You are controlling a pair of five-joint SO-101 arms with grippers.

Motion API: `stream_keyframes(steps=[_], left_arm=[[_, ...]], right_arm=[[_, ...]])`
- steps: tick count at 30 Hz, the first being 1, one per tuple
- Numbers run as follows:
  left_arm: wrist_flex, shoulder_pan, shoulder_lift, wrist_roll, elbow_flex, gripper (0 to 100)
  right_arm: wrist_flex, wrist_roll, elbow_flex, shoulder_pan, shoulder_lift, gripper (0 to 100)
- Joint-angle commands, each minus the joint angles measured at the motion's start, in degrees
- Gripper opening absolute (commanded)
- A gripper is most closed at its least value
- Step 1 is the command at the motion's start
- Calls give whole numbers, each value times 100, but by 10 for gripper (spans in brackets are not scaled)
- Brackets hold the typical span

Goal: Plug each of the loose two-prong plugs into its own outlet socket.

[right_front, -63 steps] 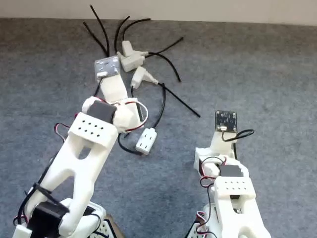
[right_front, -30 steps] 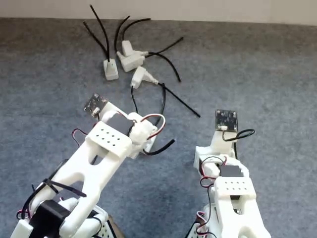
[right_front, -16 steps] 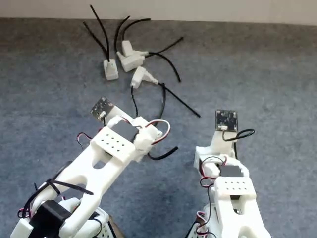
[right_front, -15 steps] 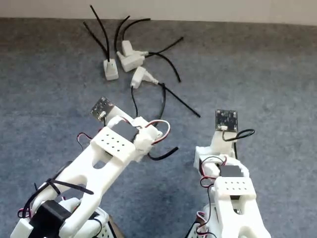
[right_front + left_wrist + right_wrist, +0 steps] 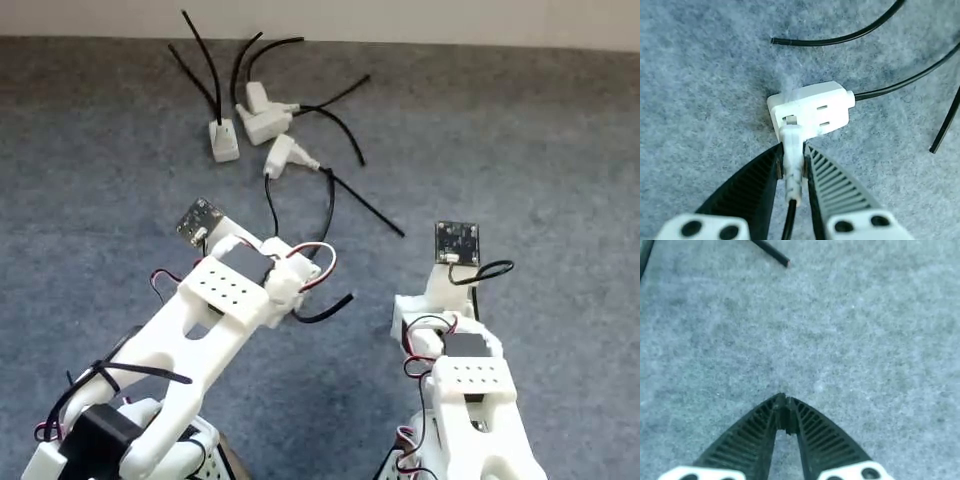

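White plug (image 5: 791,150), tip touching white outlet socket (image 5: 810,109); other white plugs (image 5: 280,155) clustered, well apart

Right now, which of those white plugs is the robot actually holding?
The plug pinched in the left hand, its tip at the white outlet socket. The other plugs sit in outlet sockets in a cluster farther away on the carpet.

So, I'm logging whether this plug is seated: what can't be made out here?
1. Left wrist view: the prongs of the plug held by the left gripper are hidden by the plug's own body at the outlet socket, so seating is unclear.
2. High view: the left arm covers that plug and socket.
3. High view: the plugs at the far end are in outlet sockets, so their prongs can't be counted.
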Motion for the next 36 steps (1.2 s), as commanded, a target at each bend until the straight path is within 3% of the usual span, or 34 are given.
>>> stream_keyframes(steps=[1, 8, 15, 24, 29, 36], left_arm=[[-62, -48, -31, 35, 13, 7], [44, -207, -13, -88, 40, 7], [220, -224, -13, -1547, 259, 7], [1029, 233, -22, -2092, 233, 7], [1653, 207, -22, -2998, 48, 7], [1442, -215, -13, -3956, 92, 7]], right_arm=[[-110, -44, -13, 31, -92, 8], [-110, -44, -13, 31, -92, 8], [-110, -44, -13, 31, -92, 8], [-110, -44, -13, 31, -92, 8], [-110, -44, -13, 31, -92, 8], [-110, -44, -13, 31, -92, 8]])
